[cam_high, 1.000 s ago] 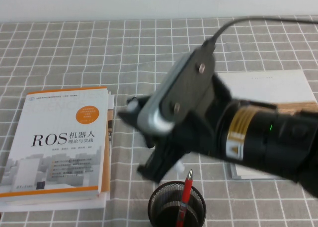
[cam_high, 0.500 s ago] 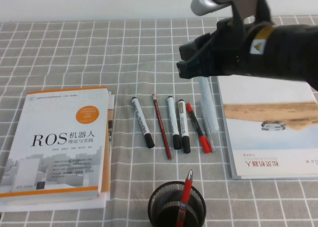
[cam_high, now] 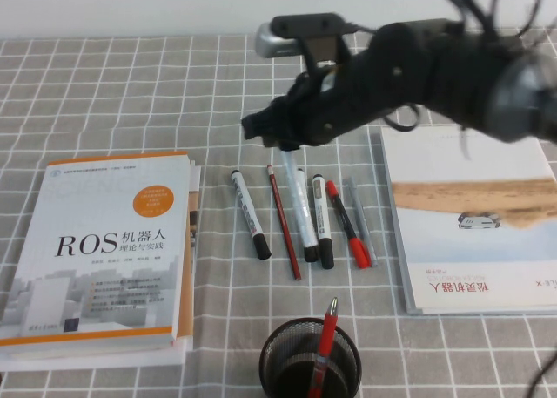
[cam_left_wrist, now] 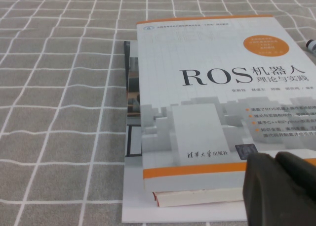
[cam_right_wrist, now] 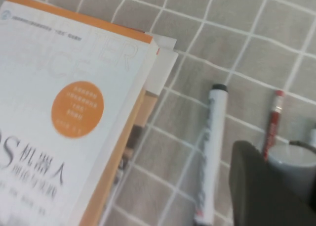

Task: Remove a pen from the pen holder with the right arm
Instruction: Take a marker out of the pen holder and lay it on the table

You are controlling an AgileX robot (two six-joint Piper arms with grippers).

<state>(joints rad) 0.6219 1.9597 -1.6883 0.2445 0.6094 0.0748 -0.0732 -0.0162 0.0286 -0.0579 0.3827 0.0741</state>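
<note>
Here's the right gripper (cam_high: 277, 137), out over the far ends of the pens laid in a row on the checked cloth (cam_high: 130, 93). Its jaws are pinched down narrow on a pale pen (cam_high: 296, 193), gripped near the top so the barrel slants down toward the table above the red pencil (cam_high: 283, 228) and the black-capped markers (cam_high: 323, 224). That reads as the pen already lifted out and a lay-down coming. The row looks like the spot where pens get set side by side, and this one hangs right over it. At the near edge stands the mesh pen holder (cam_high: 309, 363), with one red pen (cam_high: 327, 337) leaning in it. The left gripper (cam_left_wrist: 279, 186) sits low over the near corner of the ROS book (cam_left_wrist: 222, 87), well clear of the action, apparently parked. How far open it is cannot be told.
</note>
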